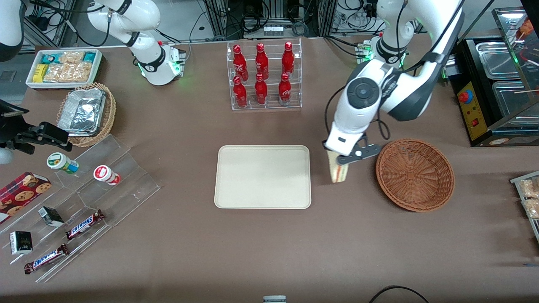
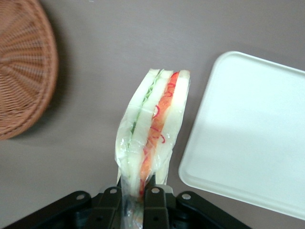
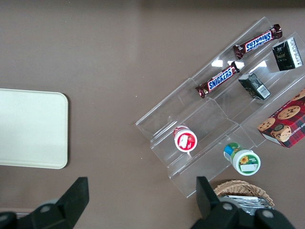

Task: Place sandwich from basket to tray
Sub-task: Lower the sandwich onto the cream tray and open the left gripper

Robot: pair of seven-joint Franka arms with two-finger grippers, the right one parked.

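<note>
The left arm's gripper (image 1: 342, 162) is hanging over the brown desk (image 1: 269, 244) in the gap between the tray (image 1: 263, 176) and the basket (image 1: 415, 174), right of the front view's centre. Its jaws are pinching the sandwich (image 1: 339, 172) at one end, and the wrist view shows the two black fingers (image 2: 153, 205) pressing the clear wrap from either side while the wedge (image 2: 152, 129) is sticking out from them with its cut edge showing green filling in one layer and red in the other. The sandwich is being held just beside the tray's short edge, not over it, and it is apart from the basket; it is not touching the desk. The reddish-brown wicker basket is lying toward the working arm's end of the desk, with nothing showing inside it. The cream tray (image 2: 252, 133) is lying flat in the middle of the front view, bare. Above it in that view, an acrylic rack is holding six red cola bottles (image 1: 262, 75). At the left edge of the front view, toward the parked arm's end, a tan wicker basket is carrying a foil container (image 1: 83, 111), and a stepped acrylic display (image 3: 209, 119) is holding Snickers bars (image 3: 218, 82), two small lidded cups (image 3: 185, 140) and a cookie box (image 3: 286, 119).
</note>
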